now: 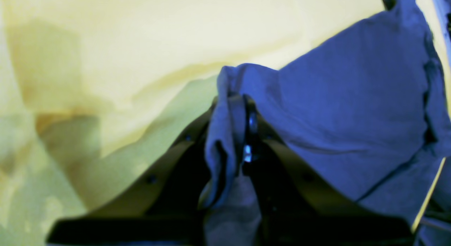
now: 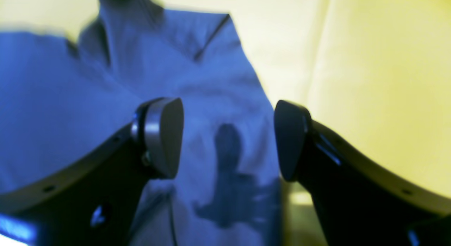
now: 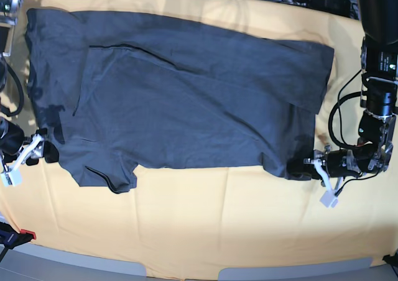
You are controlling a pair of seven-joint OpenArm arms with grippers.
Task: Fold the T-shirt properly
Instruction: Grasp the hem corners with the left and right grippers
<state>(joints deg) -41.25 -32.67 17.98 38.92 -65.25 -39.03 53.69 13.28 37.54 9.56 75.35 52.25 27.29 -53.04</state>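
The left gripper (image 1: 235,108) is clamped on a bunched corner of the T-shirt (image 3: 186,101), at the shirt's near right edge. The right gripper (image 2: 229,136) stands wide and empty, poised over the near left edge. The shirt lies spread across the far half of the yellow cloth (image 3: 211,225). To do this well, the right should pinch its corner fully before both lift together, keeping the hem taut and level
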